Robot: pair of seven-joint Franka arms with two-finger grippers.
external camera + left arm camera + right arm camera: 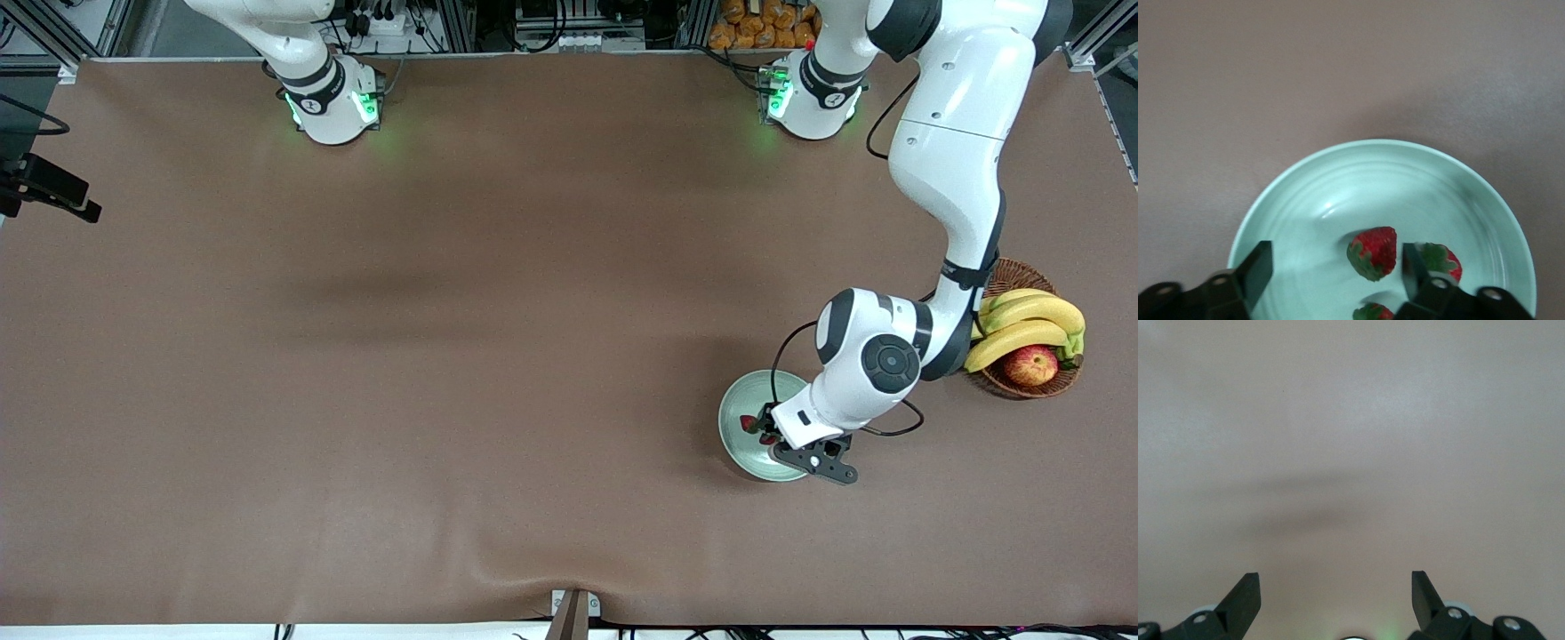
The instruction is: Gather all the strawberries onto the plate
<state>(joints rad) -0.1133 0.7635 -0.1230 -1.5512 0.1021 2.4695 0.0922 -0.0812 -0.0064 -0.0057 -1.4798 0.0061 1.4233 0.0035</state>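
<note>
covering table (444,356) brown mat, rumpled near front edge

We count three strawberries (1373,252) on one plate (1338,193). We also see one basket (1013,277), three bananas (1031,313) and one apple (1030,365).

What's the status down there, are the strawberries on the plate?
Left gripper open over the plate. Three strawberries in it. Right gripper open, waiting. Nothing in the way.
</note>
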